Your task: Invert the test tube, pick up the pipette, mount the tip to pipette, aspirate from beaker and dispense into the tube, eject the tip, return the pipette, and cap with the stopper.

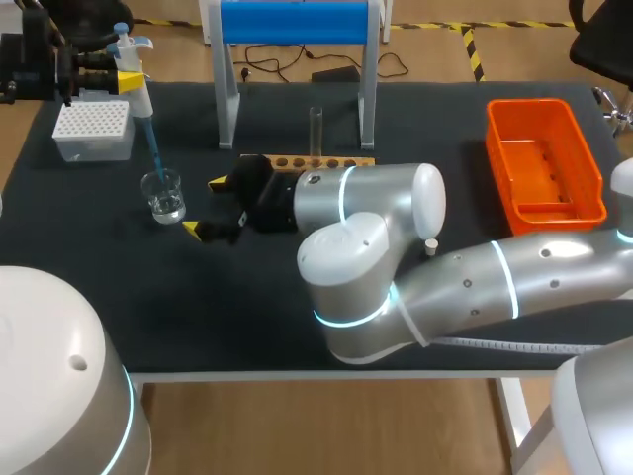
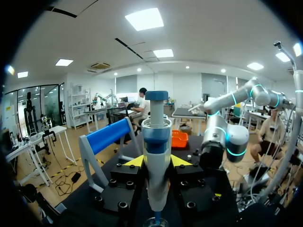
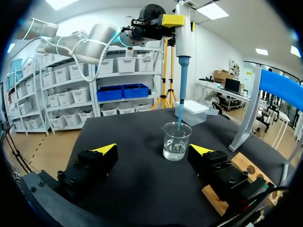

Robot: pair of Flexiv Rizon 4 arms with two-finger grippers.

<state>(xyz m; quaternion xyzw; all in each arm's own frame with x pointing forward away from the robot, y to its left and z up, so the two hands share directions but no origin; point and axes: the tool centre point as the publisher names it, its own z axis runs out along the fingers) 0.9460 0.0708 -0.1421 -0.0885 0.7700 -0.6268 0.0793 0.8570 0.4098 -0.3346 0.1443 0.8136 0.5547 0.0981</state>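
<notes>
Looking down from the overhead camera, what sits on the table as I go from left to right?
White tip box → glass beaker → right arm's pincer, open → test tube → small white stopper → orange bin.

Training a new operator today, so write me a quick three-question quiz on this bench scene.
1. True or false: the left gripper holds the pipette, its tip inside the beaker.
2. The right gripper is: A open; B shut on the beaker; C shut on the pipette.
3. Fill in: the test tube stands upright in the wooden ____.
Key: 1 true; 2 A; 3 rack.
</notes>
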